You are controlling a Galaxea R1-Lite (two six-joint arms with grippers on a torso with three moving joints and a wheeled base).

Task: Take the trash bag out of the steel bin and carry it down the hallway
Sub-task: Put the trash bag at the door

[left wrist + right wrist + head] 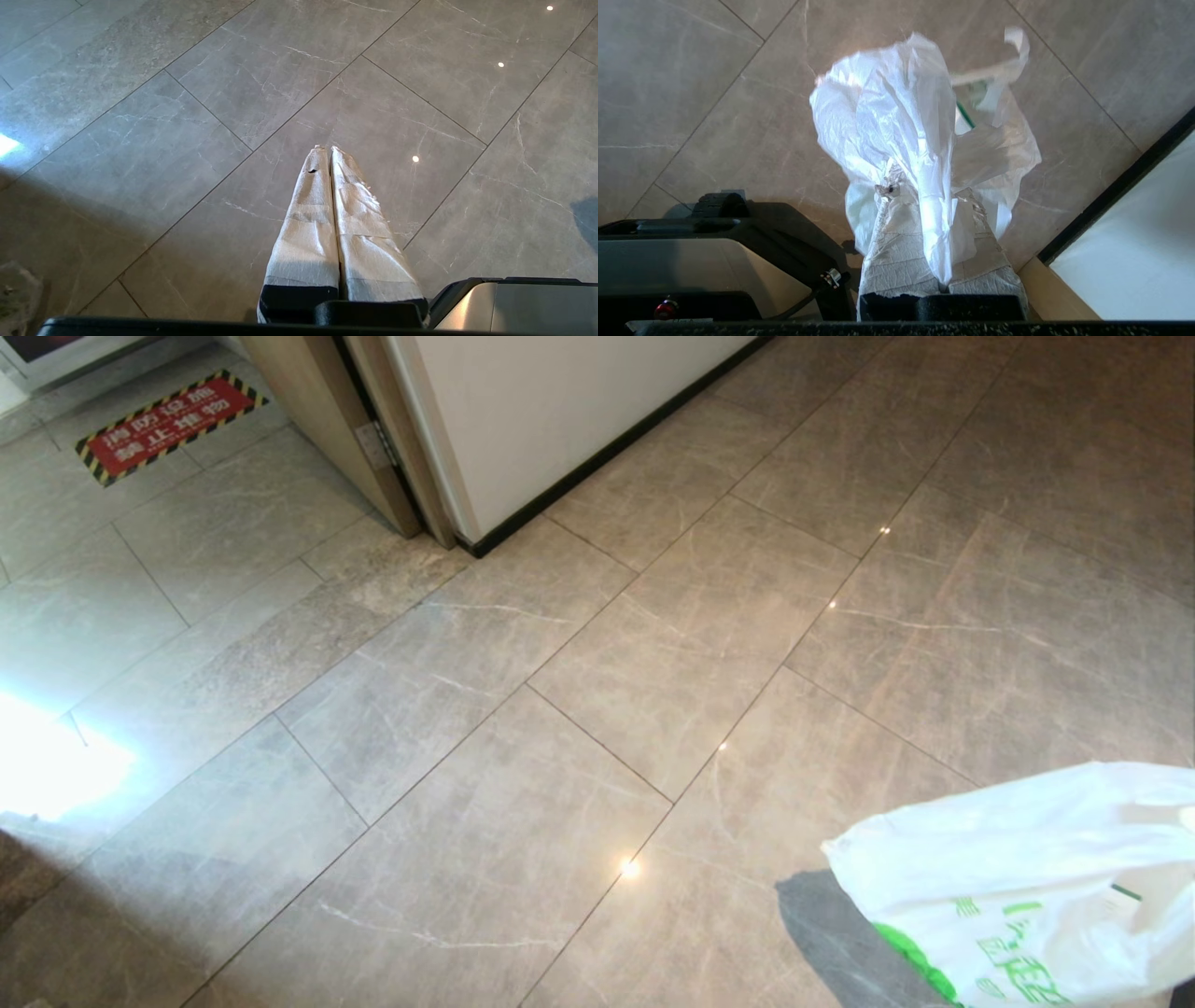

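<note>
Trash bag point(896, 135), just one of them, white and thin with green print near its bottom, is hanging from the right gripper point(924, 196), whose two tape-wrapped fingers point(896, 247) are clenching a gathered twist of the plastic between them. In the head view the same bag point(1018, 877) is showing at the lower right corner, bulging out above the floor point(579, 663) and casting one dark shadow on the tiles beside it. One loose handle strip is curling away from the bag in the right wrist view. The left gripper point(327, 151) is pointing down at the bare tiles, its two wrapped fingers point(306, 224) pressing together from root to tip with nothing between them. The hallway floor is lying in large glossy beige-grey marbled tiles, with several small light spots glinting on it. One white wall point(560, 411) with a black baseboard point(616, 448) is running across the top of the head view, ending at one wooden door frame point(317, 420). One red floor sticker point(168, 422) edged in yellow and black stripes is lying beyond that frame. Parts of the robot's dark base point(738, 242) are showing beside the right gripper.
</note>
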